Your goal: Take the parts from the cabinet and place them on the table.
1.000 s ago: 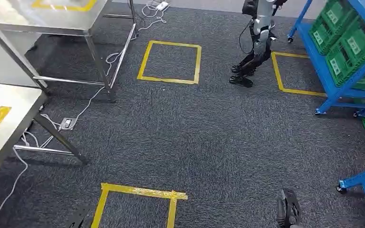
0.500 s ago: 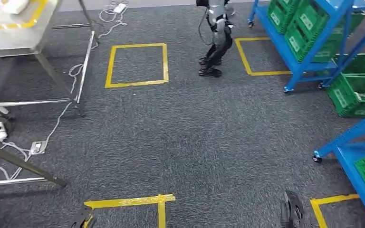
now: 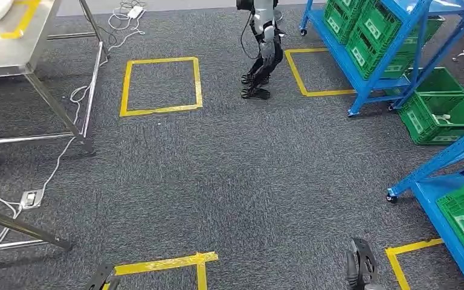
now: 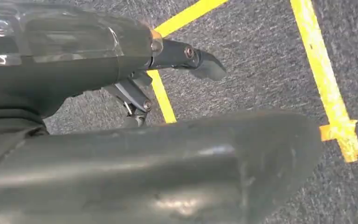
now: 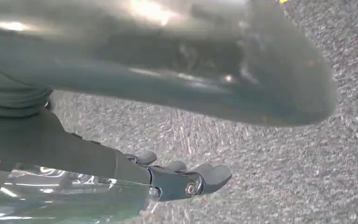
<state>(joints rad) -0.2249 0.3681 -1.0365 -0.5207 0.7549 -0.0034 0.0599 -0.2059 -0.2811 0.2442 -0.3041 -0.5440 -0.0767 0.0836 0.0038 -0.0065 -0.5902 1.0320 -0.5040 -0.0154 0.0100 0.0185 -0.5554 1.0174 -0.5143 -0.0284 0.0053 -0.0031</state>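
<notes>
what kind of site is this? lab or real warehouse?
Most likely a robot test lab staged as a warehouse: blue racks holding green crates, yellow tape squares on carpet, steel tables, and another humanoid robot standing nearby.

shelf bins' (image 3: 374, 42) contents unreadable, table (image 3: 12, 36) cropped

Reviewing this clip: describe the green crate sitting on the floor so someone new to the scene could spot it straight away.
Start at the blue rack along the right side of the head view, its shelves packed with green crates. Just beyond its near leg, on the grey carpet, sits the green crate. Unlike its shelved neighbours, it rests on the floor, its open top showing something small and pale inside.
</notes>
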